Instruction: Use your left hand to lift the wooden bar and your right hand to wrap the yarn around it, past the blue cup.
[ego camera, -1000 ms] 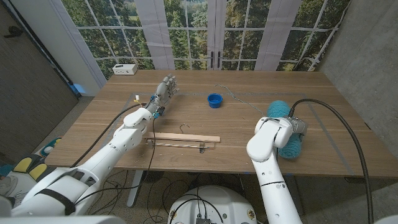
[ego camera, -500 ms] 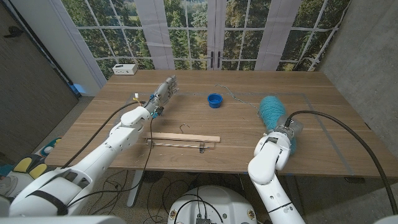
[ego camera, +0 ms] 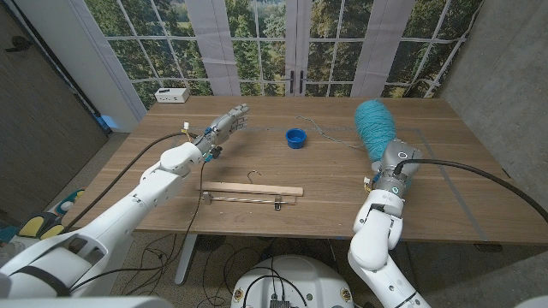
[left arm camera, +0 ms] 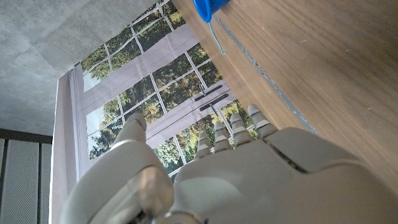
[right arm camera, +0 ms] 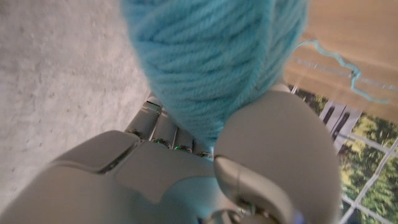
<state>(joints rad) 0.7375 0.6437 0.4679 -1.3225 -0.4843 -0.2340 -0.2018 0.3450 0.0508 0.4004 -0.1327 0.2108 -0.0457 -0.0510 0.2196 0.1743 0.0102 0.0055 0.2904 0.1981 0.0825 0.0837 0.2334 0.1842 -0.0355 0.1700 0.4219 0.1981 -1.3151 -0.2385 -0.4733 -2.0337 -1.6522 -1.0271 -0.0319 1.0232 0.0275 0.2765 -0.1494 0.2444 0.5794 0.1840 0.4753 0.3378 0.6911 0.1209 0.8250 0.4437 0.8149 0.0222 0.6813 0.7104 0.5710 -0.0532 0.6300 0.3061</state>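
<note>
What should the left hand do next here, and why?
Probably bring the left hand back down toward the wooden bar and grip it. That hand hangs open above the table's far left part, well away from the bar, which lies untouched near the front edge. The right hand already holds the yarn ball raised, so wrapping waits on the bar being lifted.

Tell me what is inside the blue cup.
Nothing shows inside the blue cup from the head view, just its blue interior. The near wall hides part of the floor, so that stays unchecked. A thin yarn strand lies on the table beside it, outside the cup.
</note>
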